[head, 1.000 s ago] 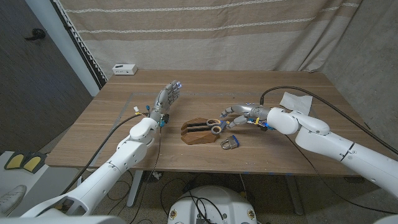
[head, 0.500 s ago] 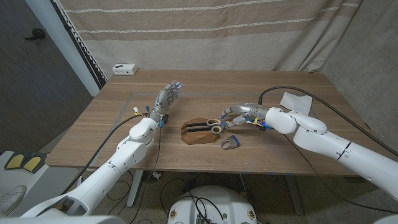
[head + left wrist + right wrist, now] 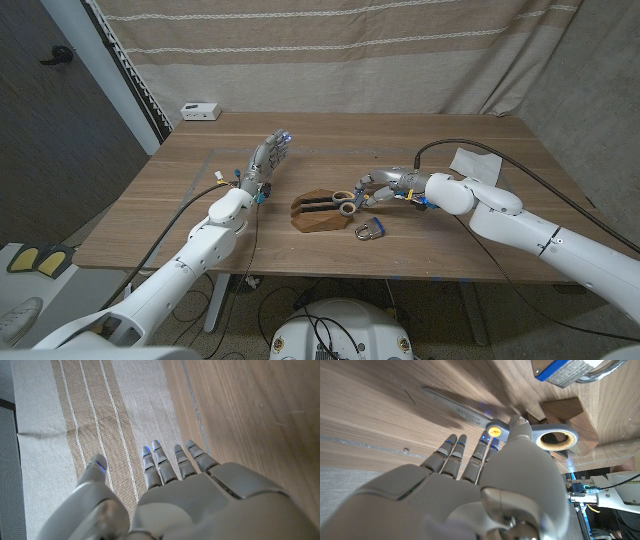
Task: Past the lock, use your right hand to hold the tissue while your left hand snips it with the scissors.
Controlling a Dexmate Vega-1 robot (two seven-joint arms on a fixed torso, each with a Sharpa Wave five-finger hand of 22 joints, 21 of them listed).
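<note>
The scissors point(image 3: 330, 203) lie by a wooden stand point(image 3: 318, 216) at mid table, their beige handle rings at its right end, blades pointing right under my right hand point(image 3: 380, 185). That hand hovers just right of the rings, fingers loosely spread and holding nothing. In the right wrist view its thumb point(image 3: 520, 426) sits by the scissors' yellow pivot point(image 3: 493, 430) and a handle ring point(image 3: 555, 438); I cannot tell whether it touches. The white tissue point(image 3: 473, 161) lies at the back right, behind my right arm. My left hand point(image 3: 268, 158) is raised left of the stand, fingers straight and apart, empty.
A padlock point(image 3: 368, 230) with a blue body lies just in front of the stand's right end, also seen as the padlock point(image 3: 572, 370) in the right wrist view. A small white box point(image 3: 201, 111) sits at the table's far left corner. A striped curtain point(image 3: 90, 415) hangs behind the table.
My right forearm has edged slightly left toward the scissors. The left arm, scissors, padlock and tissue have stayed put.
</note>
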